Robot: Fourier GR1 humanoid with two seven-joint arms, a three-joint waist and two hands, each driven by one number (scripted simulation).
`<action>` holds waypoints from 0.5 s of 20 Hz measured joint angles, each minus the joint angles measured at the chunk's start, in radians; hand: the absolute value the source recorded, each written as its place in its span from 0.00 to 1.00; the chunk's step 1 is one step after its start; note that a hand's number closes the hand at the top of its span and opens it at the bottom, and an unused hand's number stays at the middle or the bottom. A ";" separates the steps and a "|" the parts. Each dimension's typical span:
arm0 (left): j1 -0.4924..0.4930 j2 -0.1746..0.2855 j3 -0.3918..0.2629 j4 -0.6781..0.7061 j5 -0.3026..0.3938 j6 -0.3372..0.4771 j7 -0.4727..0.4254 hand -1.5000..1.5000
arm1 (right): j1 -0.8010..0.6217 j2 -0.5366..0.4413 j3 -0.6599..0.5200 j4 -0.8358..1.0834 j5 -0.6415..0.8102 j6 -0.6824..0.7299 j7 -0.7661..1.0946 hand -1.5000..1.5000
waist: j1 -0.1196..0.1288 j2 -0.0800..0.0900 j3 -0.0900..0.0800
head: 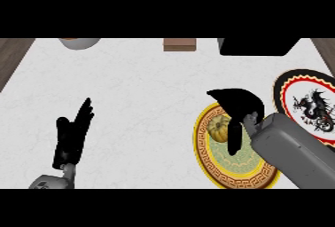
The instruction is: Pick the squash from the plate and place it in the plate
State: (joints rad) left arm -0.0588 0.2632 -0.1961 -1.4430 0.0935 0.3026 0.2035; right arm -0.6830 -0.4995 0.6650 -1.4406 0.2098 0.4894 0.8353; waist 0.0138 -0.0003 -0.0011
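— While we start at the left, what sits there?
— The left hand (68, 137) shows near the lower left of the white counter (144, 97), its fingers straight, close together and pointing away from the robot, holding nothing. Beyond it, at the far edge, part of a grey bowl (79, 43) shows.
— And toward the middle?
— A small brown block (180, 44) lies at the far edge, and right of it a large black object (258, 46) that I cannot name.
— Where is the squash?
— The squash (218, 128) lies on the far left part of the yellow-rimmed plate (222, 170), inside its patterned border.
— Anything in the way?
— The right hand (241, 103) arches over it, fingers curled round its far side and a dark digit running down its right side, hiding that flank.
— Which way does it point?
— It looks yellowish, ribbed and rounded, slightly longer along the line running away from the robot; where its stem is I cannot tell.
— And farther right?
— A dragon-painted plate (304, 88) with a black and red rim lies just beside the yellow one, partly behind the grey forearm.
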 measured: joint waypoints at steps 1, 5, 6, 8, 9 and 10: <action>-0.001 0.002 0.002 -0.008 -0.003 0.000 0.012 0.50 | -0.002 0.011 -0.005 0.013 -0.004 0.021 0.011 0.00 | -0.001 0.000 0.000; 0.010 0.011 0.028 -0.019 0.003 -0.022 0.014 0.50 | -0.001 0.045 -0.031 0.041 -0.002 0.073 0.030 0.00 | -0.006 0.000 0.001; 0.018 0.009 0.026 -0.033 -0.001 -0.021 0.018 0.50 | -0.009 0.052 -0.040 0.074 0.009 0.085 0.017 0.00 | -0.005 0.000 0.001; 0.011 -0.007 0.032 0.002 -0.006 -0.029 -0.008 0.50 | -0.002 0.065 -0.051 0.096 0.031 0.101 0.007 0.00 | -0.007 0.000 0.001; 0.011 -0.013 0.029 -0.007 -0.011 -0.027 -0.001 0.50 | -0.019 0.077 -0.066 0.119 0.035 0.115 0.003 0.00 | -0.006 0.001 0.001; 0.015 -0.008 0.036 -0.019 -0.013 -0.031 0.006 0.50 | -0.013 0.087 -0.068 0.130 0.054 0.120 -0.003 0.00 | -0.006 0.000 0.001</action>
State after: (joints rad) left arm -0.0437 0.2548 -0.1604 -1.4616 0.0809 0.2721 0.2098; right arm -0.6960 -0.4129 0.5969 -1.3102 0.2642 0.6098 0.8321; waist 0.0075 0.0002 -0.0004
